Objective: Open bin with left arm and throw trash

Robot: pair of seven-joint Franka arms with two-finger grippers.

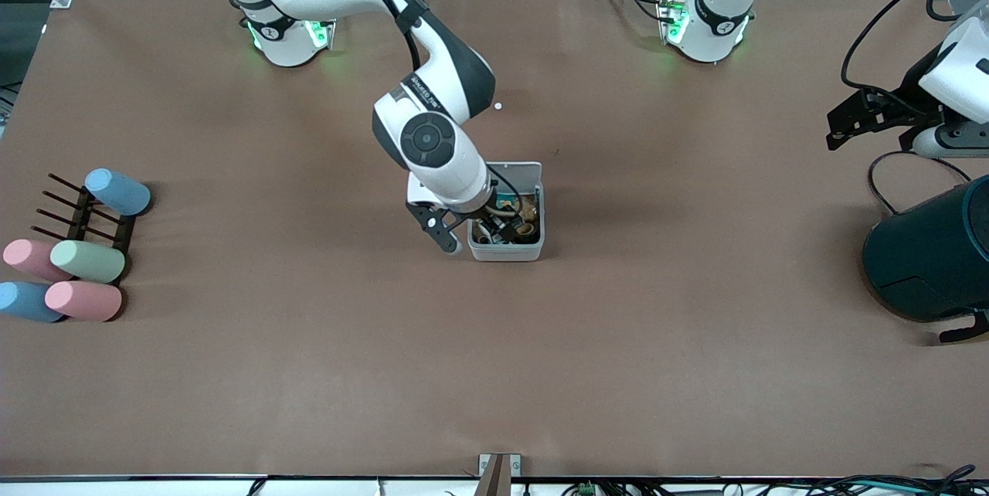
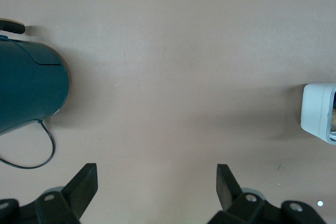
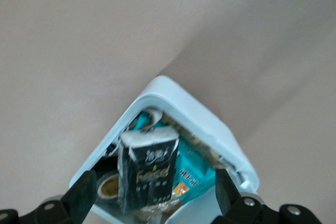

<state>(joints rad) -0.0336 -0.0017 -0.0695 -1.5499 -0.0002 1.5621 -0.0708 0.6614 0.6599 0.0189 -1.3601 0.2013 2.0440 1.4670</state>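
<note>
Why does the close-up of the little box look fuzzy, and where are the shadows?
Right wrist view: the bin and black packet sit very close, so they blur. Front view: sharp, with soft shadows beside the bin and the pastel cylinders. Left wrist view: even light, no glare.

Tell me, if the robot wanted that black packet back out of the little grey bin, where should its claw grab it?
Probably by its two long flat faces, coming straight down from above. The black packet stands roughly upright among the other trash in the open bin, its top end uppermost, and the bin's walls block any sideways approach. The right claw already hangs open directly over it, one finger on either side.
</note>
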